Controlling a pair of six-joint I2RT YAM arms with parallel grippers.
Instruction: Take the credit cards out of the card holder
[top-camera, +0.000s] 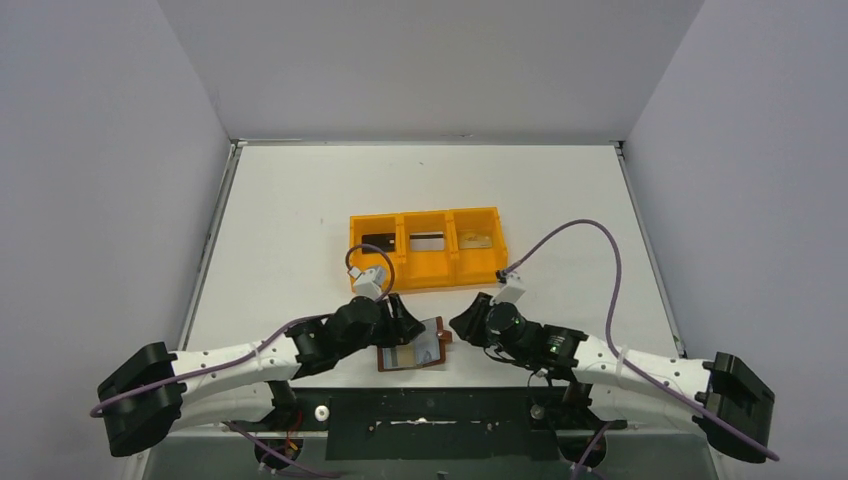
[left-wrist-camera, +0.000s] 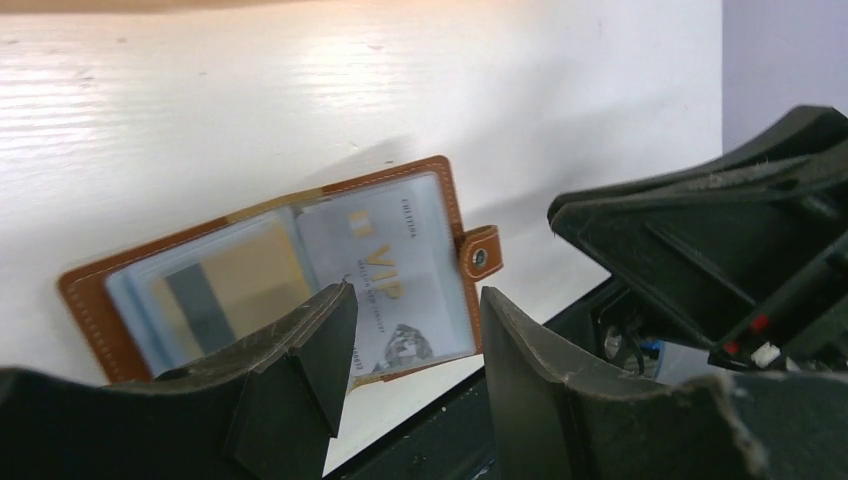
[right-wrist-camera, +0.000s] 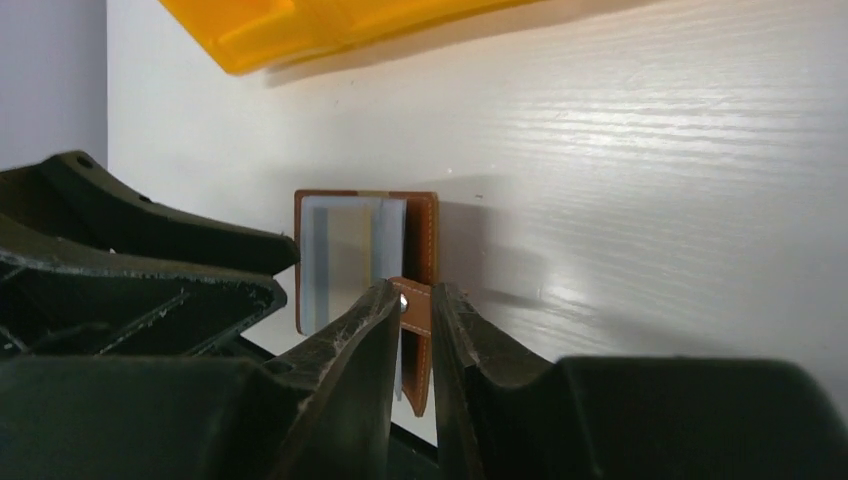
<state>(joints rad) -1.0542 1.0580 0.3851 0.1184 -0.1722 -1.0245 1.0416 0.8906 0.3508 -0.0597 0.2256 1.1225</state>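
The brown card holder (top-camera: 410, 357) lies open by the table's near edge. Behind its clear pockets sit a silvery grey credit card (left-wrist-camera: 390, 262) printed VIP and a tan-gold credit card (left-wrist-camera: 250, 280). My left gripper (left-wrist-camera: 415, 330) hovers open over the holder's far edge, with nothing between its fingers. My right gripper (right-wrist-camera: 415, 300) has its jaws narrowed just right of the holder's snap tab (right-wrist-camera: 416, 305) at the right edge. In the top view, the left gripper (top-camera: 405, 322) and right gripper (top-camera: 458, 328) flank the holder.
An orange three-compartment tray (top-camera: 425, 275) stands just behind the grippers, with a flat dark, silvery and gold piece showing in its compartments. Its edge (right-wrist-camera: 300, 30) shows in the right wrist view. A black strip (top-camera: 430, 410) runs along the table's front.
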